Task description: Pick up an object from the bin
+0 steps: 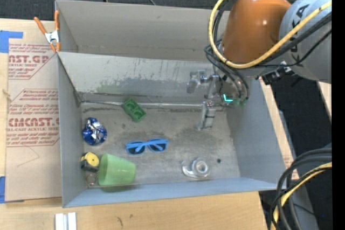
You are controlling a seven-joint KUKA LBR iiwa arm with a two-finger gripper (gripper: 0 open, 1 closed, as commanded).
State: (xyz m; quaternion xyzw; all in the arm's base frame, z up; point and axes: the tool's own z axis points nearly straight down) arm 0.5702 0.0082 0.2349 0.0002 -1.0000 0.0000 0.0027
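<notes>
My gripper (200,105) hangs over the right middle of the bin, its two metal fingers (206,117) spread open with nothing between them. Under it lies bare bin floor. A small silvery ring-shaped thing (197,168) lies below it, near the front wall. Left of the fingers, a pair of blue toy sunglasses (147,145) lies flat on the floor. A small green block (133,109) rests further left, by the back wall.
A green cup (117,171) lies on its side in the front left corner, beside a yellow and black thing (89,161). A blue and white crumpled ball (94,131) sits by the left wall. The arm's orange cover and cables overhang the bin's right rim.
</notes>
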